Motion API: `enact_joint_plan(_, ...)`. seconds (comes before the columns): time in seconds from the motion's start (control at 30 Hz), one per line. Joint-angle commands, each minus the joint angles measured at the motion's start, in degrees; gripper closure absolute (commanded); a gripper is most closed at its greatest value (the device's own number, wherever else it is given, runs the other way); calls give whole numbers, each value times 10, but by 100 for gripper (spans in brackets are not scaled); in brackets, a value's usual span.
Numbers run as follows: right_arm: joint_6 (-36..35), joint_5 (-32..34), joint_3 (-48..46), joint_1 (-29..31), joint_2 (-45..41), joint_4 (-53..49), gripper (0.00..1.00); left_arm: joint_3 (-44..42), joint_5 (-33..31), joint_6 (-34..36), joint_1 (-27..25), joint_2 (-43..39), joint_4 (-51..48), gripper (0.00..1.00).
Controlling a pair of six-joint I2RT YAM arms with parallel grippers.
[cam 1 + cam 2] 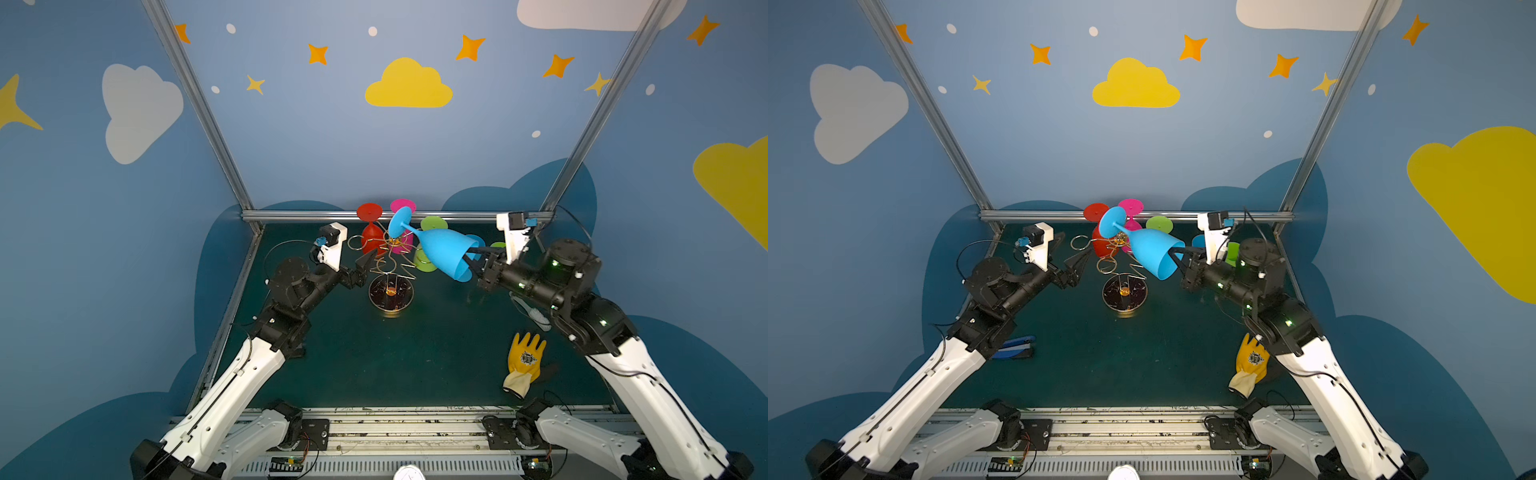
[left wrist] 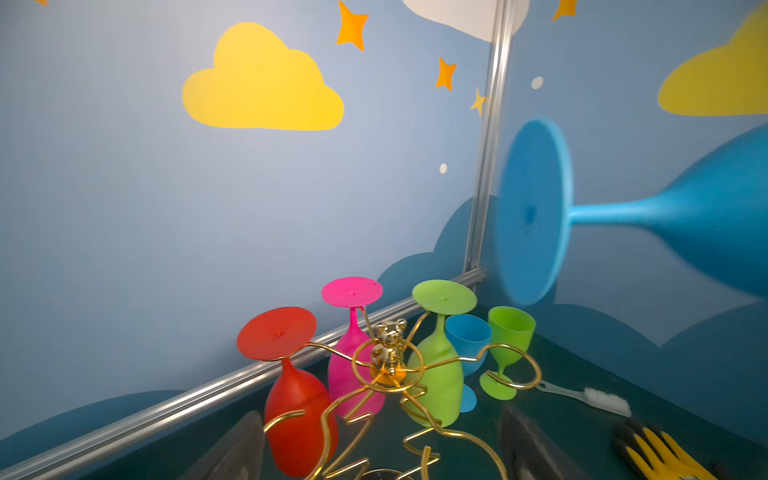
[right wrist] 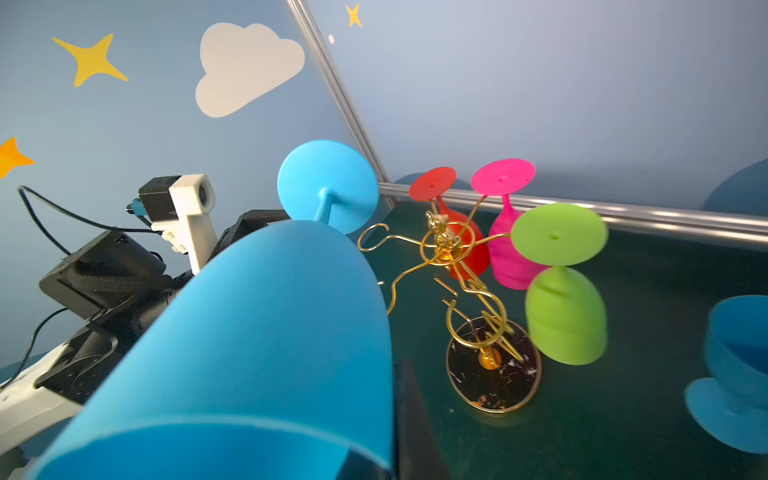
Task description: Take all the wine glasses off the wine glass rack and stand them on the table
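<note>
Nearest the camera head, a yellow glove (image 1: 525, 359) is lying on the green surface (image 1: 395, 365), with a white brush (image 1: 538, 318) just beyond it under the right arm. Farther in, the wine glass rack (image 1: 390, 293) is standing on its round dark base. The left gripper (image 1: 368, 266) is hovering just beside the rack's wire arms, jaws apart and holding nothing.

Opposite it, the right gripper (image 1: 473, 257) is clamping the wall of the blue wine glass (image 1: 444, 249) at the mouth, one finger inside the bowl and one outside. The glass is hanging in the air, tipped nearly onto its side, mouth toward the right arm and foot toward the rack. In both top views the foot is overlapping the rack's top, so contact is hard to rule out there. The wrist views are showing the foot up and aside from the loops, seemingly clear.

Behind, a red glass (image 2: 297, 415), a pink glass (image 2: 351, 291) and a green glass (image 2: 444, 296) are hanging upside down from the loops. A blue cup (image 2: 467, 336) and a green cup (image 2: 511, 328) are standing near the back corner.

The lift-off appears done for this glass. Probably remaining is carrying it away and setting it down.
</note>
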Motion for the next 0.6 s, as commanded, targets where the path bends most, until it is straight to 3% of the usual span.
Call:
enact_joint_plan(0.0,-68,87,52,-4,-41,-121,100,-6,-24,-25,37,-11,1,7)
enact_joint_plan(0.17,-91,169,94,-4,-70,-275,100,-56,-22,-49,109,-30,50,3)
enact_joint_plan(0.37,-62,200,110,-3,-58,-443,100,-111,1,-126,211,-51,98,3)
enact_joint_plan(0.57,-21,219,34,-4,-64,-500,100,-123,-23,-90,221,-61,84,3)
